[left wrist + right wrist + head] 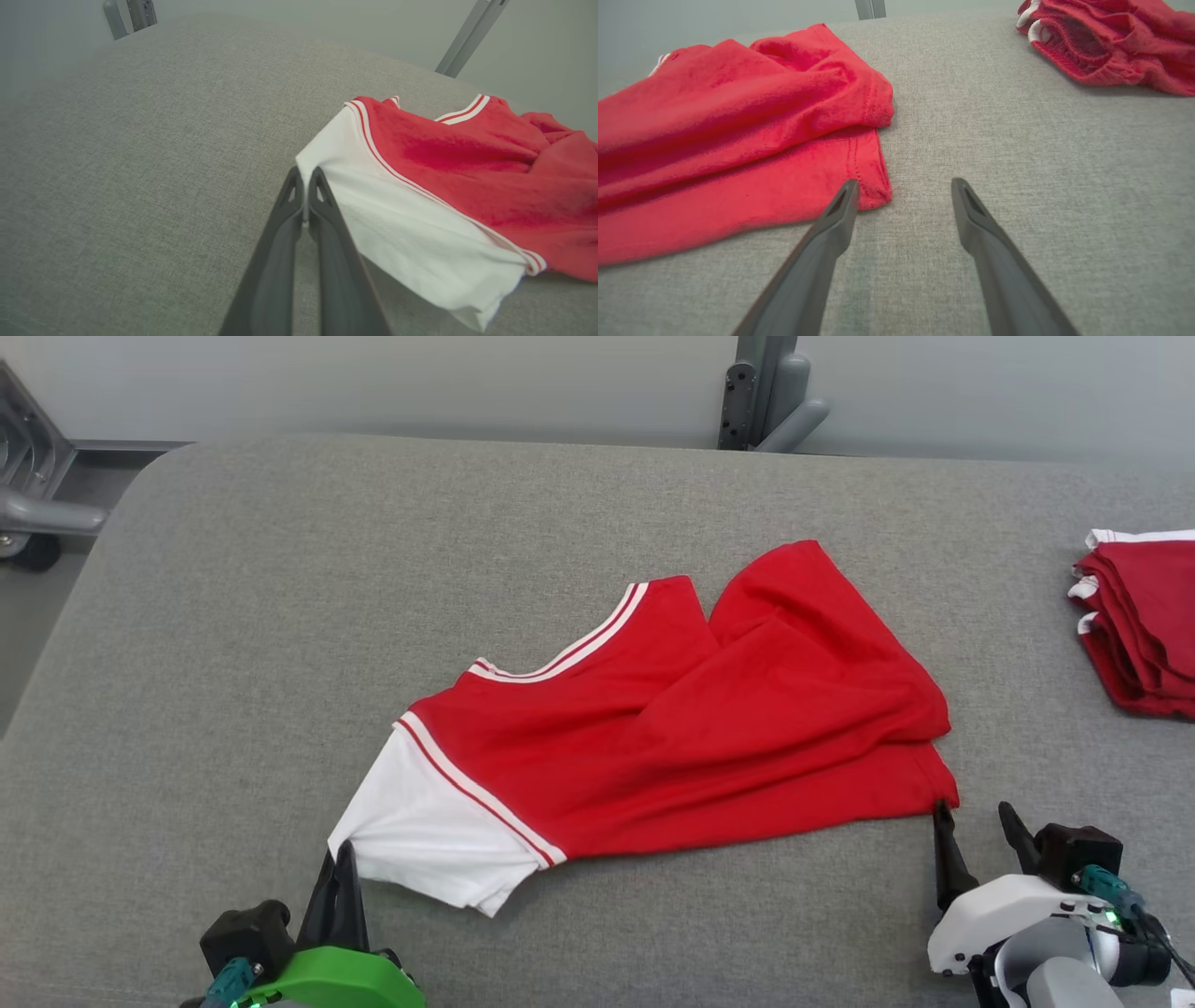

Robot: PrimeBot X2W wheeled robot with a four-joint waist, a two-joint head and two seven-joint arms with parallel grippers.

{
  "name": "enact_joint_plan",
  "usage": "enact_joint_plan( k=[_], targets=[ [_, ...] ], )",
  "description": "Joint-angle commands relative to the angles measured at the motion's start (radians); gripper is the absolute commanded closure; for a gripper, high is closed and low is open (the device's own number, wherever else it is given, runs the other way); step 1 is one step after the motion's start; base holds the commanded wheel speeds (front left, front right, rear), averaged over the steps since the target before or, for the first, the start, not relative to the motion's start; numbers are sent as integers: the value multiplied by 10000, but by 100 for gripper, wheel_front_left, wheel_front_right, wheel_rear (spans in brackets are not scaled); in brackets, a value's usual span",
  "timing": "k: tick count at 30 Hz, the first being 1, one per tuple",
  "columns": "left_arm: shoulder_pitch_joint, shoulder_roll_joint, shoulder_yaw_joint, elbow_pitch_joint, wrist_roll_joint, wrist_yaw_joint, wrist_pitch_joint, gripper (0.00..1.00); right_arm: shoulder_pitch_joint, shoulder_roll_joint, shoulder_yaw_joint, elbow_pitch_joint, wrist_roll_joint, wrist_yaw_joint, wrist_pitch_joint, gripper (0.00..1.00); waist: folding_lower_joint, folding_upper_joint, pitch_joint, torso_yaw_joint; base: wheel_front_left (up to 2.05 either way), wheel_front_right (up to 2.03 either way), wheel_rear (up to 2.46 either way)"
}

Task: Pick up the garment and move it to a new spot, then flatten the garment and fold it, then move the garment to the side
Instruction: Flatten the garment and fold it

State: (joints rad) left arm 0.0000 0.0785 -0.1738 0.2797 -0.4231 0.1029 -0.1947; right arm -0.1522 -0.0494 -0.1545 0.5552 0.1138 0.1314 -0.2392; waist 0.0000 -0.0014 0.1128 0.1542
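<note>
At the far left, a grey metal frame (33,476) is cut off by the picture's edge. The left end effector (342,851) (306,176) is pressed together on the corner of the white sleeve (420,831). A sliver of white cloth is seen between its fingers in the left wrist view, though how much is gripped is hidden. The garment (709,728), red with striped trim, lies crumpled across the middle of the grey surface (233,663). Its right part is doubled over in folds, so the layers beneath are hidden. The right end effector (974,810) (904,184) is held spread at the garment's near right corner, with one finger at the hem. Whether that finger touches the cloth cannot be told. A pile (1144,625) of red clothes is cut off at the right edge.
</note>
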Motion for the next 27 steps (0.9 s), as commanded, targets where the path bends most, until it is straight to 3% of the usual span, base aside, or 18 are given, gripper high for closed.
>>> enact_joint_plan(
  k=[1,9,10,12,13,15,20,27],
  targets=[
    [101,74,-30,-95,10,67,22,100,-232,-27,126,303,102,-18,-3,0,0,14,60,91,0,0,0],
    [5,56,-158,-169,-21,126,35,100,-1224,-26,562,1862,199,-17,5,0,0,14,221,95,0,0,0],
    [-25,68,-166,-151,-17,121,23,100,-1329,-16,611,2056,175,-18,26,6,0,14,233,87,0,0,0],
    [-71,82,-182,-109,-19,118,5,100,-1524,-12,735,2388,214,-17,46,51,0,14,243,77,0,0,0],
    [-92,88,-190,-90,-26,113,-7,100,-1608,-6,829,2553,264,-17,82,62,0,14,240,73,0,0,0],
    [-111,96,-199,-75,-44,105,-21,100,-1746,-6,969,2806,370,-15,98,100,0,14,220,59,0,0,0],
    [-109,88,-201,-179,-120,26,-133,100,-1957,-21,1200,2792,874,-17,-81,100,0,14,112,-17,0,0,0],
    [-256,-140,-116,-963,-1083,-239,-197,100,-1745,-30,1749,1275,2854,-17,-253,100,0,14,-314,-401,0,0,0]
  ],
)
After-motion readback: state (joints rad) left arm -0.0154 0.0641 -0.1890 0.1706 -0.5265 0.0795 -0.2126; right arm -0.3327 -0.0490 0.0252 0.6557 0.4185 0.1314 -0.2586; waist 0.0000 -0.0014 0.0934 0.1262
